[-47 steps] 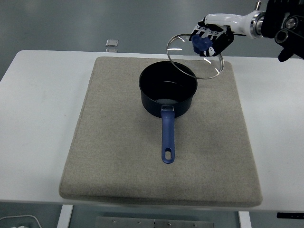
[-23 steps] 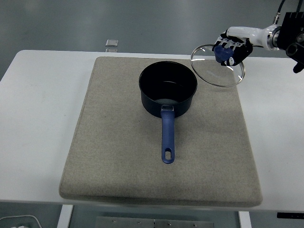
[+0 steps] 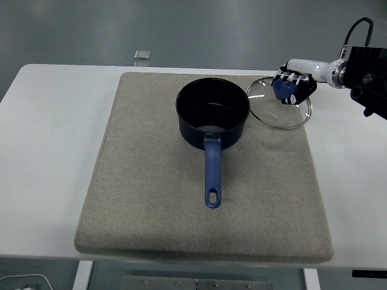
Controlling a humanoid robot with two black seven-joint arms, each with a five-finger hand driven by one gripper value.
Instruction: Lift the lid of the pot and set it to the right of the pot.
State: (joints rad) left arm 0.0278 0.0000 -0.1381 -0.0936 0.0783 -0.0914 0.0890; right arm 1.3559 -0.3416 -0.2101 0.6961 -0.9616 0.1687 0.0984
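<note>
Lid low, just right of the pot

Glass lid (image 3: pixel 279 104) hangs directly under the right robot hand (image 3: pixel 292 88), which grips its blue knob. It sits nearly flat over the mat's (image 3: pixel 151 199) far right corner, just beside the pot (image 3: pixel 211 113); the set-down looks straight below.

The right arm (image 3: pixel 363 72) came in from the right edge, its black forearm high near the upper right corner and a white wrist section (image 3: pixel 311 65) reaching leftward over the table's far right part. The right hand (image 3: pixel 292 88) hung below that wrist, palm down, with its fingers (image 3: pixel 289 80) curled around a blue knob and closed tight on it. The left arm did not show anywhere.
</note>
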